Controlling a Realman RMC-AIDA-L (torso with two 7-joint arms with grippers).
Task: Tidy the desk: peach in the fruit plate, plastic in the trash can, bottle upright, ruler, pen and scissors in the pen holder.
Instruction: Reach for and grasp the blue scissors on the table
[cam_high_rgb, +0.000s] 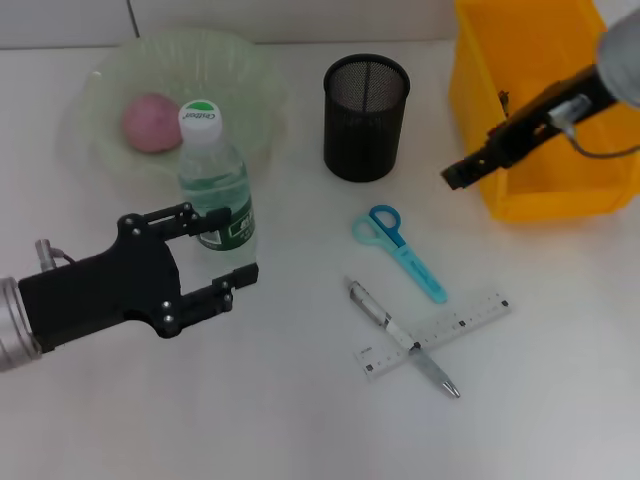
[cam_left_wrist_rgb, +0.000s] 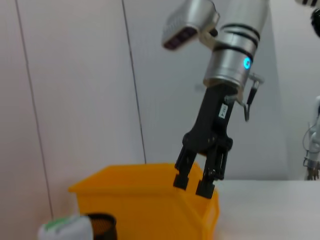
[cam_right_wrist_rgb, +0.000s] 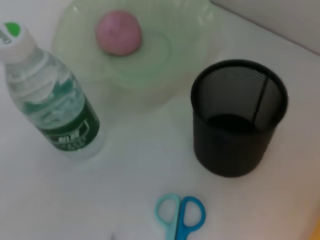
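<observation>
The bottle (cam_high_rgb: 214, 175) (cam_right_wrist_rgb: 55, 107) stands upright in front of the green fruit plate (cam_high_rgb: 240, 75) (cam_right_wrist_rgb: 170, 50), which holds the pink peach (cam_high_rgb: 150, 122) (cam_right_wrist_rgb: 118, 32). My left gripper (cam_high_rgb: 236, 245) is open, its fingers near the bottle. The black mesh pen holder (cam_high_rgb: 366, 118) (cam_right_wrist_rgb: 237, 117) is empty. Blue scissors (cam_high_rgb: 396, 246) (cam_right_wrist_rgb: 180, 216), a pen (cam_high_rgb: 400, 338) and a clear ruler (cam_high_rgb: 440, 332) lie on the desk, the pen crossing the ruler. My right gripper (cam_high_rgb: 462, 173) (cam_left_wrist_rgb: 194, 184) hangs open and empty over the yellow trash can's (cam_high_rgb: 545, 120) (cam_left_wrist_rgb: 145, 200) near-left rim. The bottle is plastic.
The white desk (cam_high_rgb: 300, 420) runs bare along its front. A wall stands behind the plate and the trash can. The bottle's cap (cam_left_wrist_rgb: 65, 227) and the pen holder's rim (cam_left_wrist_rgb: 102, 222) sit low in the left wrist view.
</observation>
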